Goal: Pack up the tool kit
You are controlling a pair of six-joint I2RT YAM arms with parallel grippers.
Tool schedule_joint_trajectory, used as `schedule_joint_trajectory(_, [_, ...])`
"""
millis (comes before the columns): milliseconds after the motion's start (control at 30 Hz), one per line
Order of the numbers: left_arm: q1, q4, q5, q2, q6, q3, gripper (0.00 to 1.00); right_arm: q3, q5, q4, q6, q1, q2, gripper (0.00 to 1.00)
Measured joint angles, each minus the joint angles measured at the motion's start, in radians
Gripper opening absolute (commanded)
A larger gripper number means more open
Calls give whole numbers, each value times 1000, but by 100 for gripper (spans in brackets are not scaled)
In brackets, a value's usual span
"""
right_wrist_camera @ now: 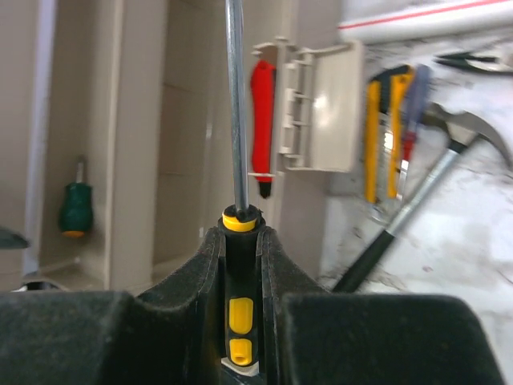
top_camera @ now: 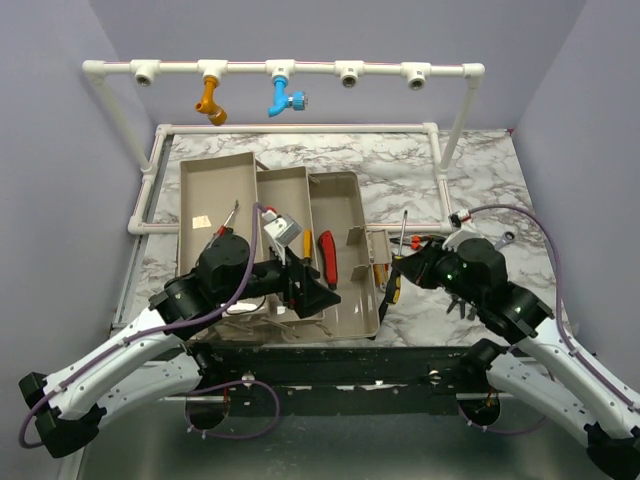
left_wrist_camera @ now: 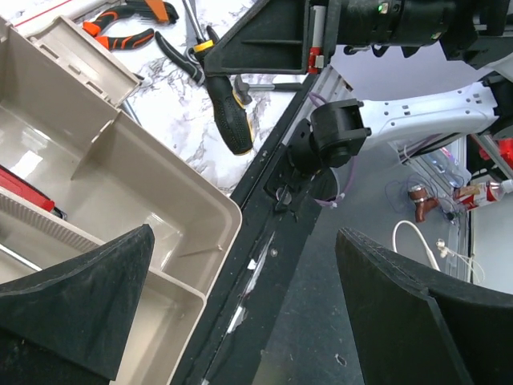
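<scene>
The beige toolbox (top_camera: 345, 200) lies open at centre-left; I cannot make out its brown lid. A red-handled tool (top_camera: 327, 258) lies in its right tray, and it also shows in the right wrist view (right_wrist_camera: 263, 112). A green-handled screwdriver (right_wrist_camera: 76, 210) lies further inside. My left gripper (top_camera: 312, 292) is open and empty over the box's near right corner (left_wrist_camera: 220, 212), its fingers (left_wrist_camera: 96, 297) wide apart. My right gripper (top_camera: 400, 268) is shut on a black-and-yellow screwdriver (right_wrist_camera: 240, 313), its shaft (right_wrist_camera: 234, 104) pointing towards the back of the table, just right of the box.
Yellow-handled tools (right_wrist_camera: 385, 136), a black-handled hammer (right_wrist_camera: 417, 200) and orange-handled pliers (left_wrist_camera: 120, 24) lie on the marble table (top_camera: 480, 180) right of the box. A hinged beige flap (right_wrist_camera: 321, 108) sticks out from the box. The white pipe frame (top_camera: 300, 70) stands behind.
</scene>
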Motion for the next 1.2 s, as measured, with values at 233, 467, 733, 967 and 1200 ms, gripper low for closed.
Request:
schedule_joint_trajectory(233, [-7,-48,-72,3,36,51,99,23,-201,189,-36,0,131,1])
schedule_joint_trajectory(467, [-7,-212,-270,-55,186,235,99,114,-397,306,-56,2,364,1])
schedule_joint_trajectory(733, [-7,-336,-496,-150,325,297,99,237,-378,254,-89,19,545,1])
schedule_joint_trajectory(967, [-7,-325,-557,-175,407,245,99,312,-325,188,-101,72,659,1])
schedule_joint_trajectory(1200, [-7,-294,-533,-163,435,199,99,339,-266,153,-82,114,752,3])
